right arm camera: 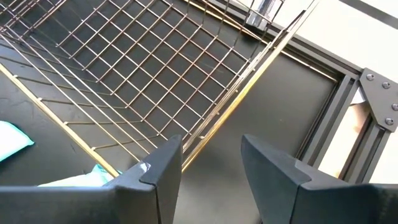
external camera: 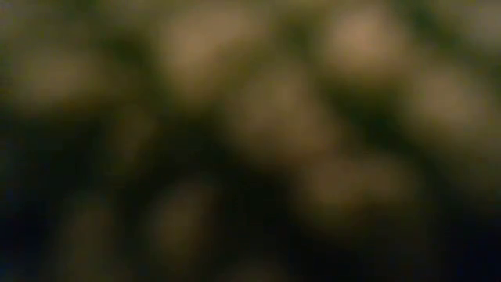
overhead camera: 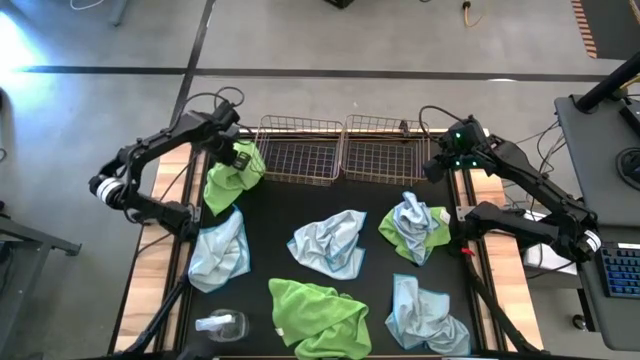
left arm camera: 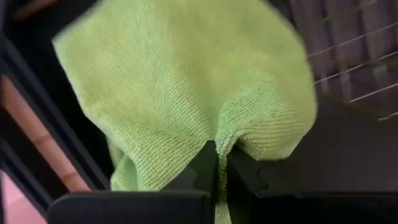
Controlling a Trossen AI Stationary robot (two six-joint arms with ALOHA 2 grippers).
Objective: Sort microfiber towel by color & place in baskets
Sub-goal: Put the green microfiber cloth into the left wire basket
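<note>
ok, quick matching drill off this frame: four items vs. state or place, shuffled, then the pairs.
Items
1. left gripper
2. right gripper
3. left basket
4. spray bottle

States
A. holds no towels
B. open, beside the right basket
C. near table edge, beside a green towel
D. shut on a lime green towel

Pairs: 1-D, 2-B, 3-A, 4-C

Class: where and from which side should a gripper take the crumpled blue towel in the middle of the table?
Pinch the blue towel at its raised upper-right fold, coming straight down from above: it lies crumpled flat on the mat, apart from the other towels, so only the ridges offer grip.
</note>
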